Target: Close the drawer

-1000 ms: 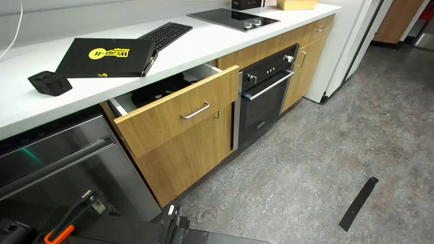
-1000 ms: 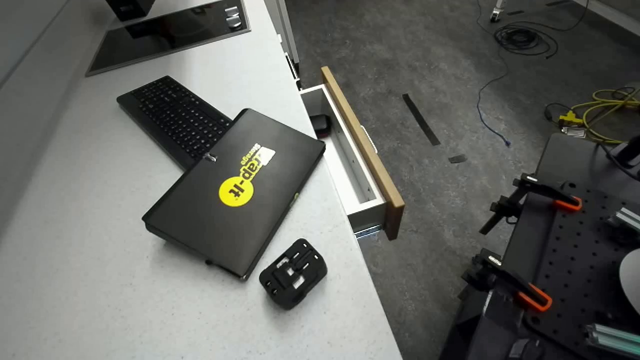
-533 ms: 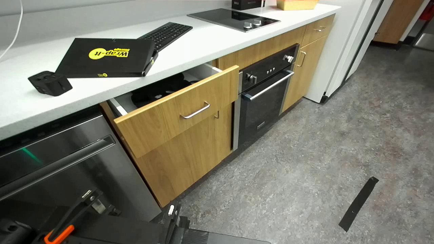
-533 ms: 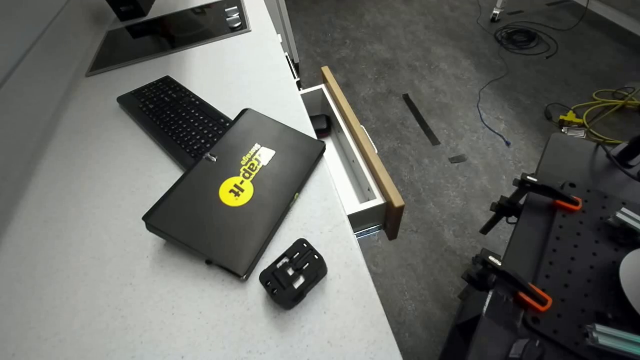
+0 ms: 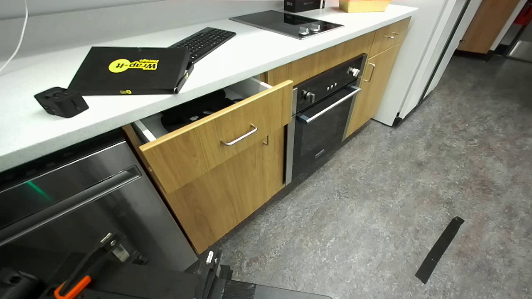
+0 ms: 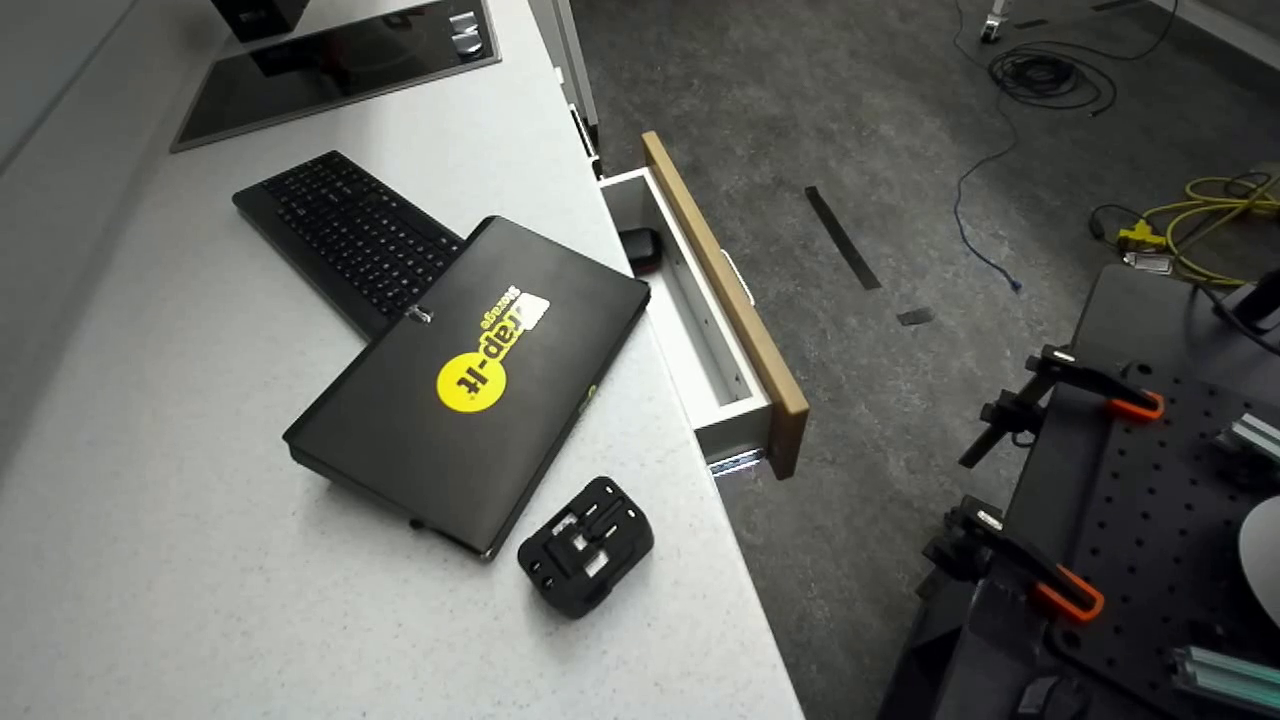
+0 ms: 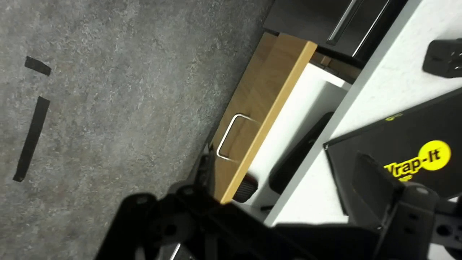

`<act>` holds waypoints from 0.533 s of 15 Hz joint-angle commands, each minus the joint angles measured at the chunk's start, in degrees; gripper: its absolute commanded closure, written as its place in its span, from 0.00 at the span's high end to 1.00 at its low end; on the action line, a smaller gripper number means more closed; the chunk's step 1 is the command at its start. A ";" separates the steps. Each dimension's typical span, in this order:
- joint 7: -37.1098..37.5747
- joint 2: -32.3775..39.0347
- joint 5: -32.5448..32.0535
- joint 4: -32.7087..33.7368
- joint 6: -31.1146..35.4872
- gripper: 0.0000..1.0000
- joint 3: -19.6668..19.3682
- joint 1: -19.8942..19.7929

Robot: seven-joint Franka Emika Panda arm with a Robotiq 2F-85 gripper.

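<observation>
The drawer (image 5: 195, 158) stands pulled out from under the countertop. Its oak front with a slim silver handle (image 5: 241, 137) shows in an exterior view. In another exterior view the drawer (image 6: 728, 290) is seen from above, with a white interior and a black case (image 6: 640, 250) inside. In the wrist view the drawer (image 7: 278, 79) crosses the middle, with its handle (image 7: 228, 135) at left. My gripper (image 7: 288, 164) shows only in the wrist view; its fingers are wide apart with nothing held. One finger overlaps the drawer's front, the other overlaps the box; contact cannot be told.
The white countertop (image 6: 250, 560) bears a black Wrap-It box (image 6: 470, 380), a keyboard (image 6: 350, 230), a black adapter (image 6: 585, 548) and a cooktop (image 6: 340, 70). A steel appliance (image 5: 83, 191) and an oven (image 5: 324, 128) flank the drawer. A black table (image 6: 1150, 520) with orange-handled clamps stands opposite.
</observation>
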 commanded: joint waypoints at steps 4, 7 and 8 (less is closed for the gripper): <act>-2.40 6.69 0.95 -1.79 7.76 1.00 -4.40 -2.18; -2.54 7.84 1.17 -1.68 8.11 1.00 -4.73 -2.21; -2.54 7.82 1.17 -1.63 8.11 1.00 -4.72 -2.21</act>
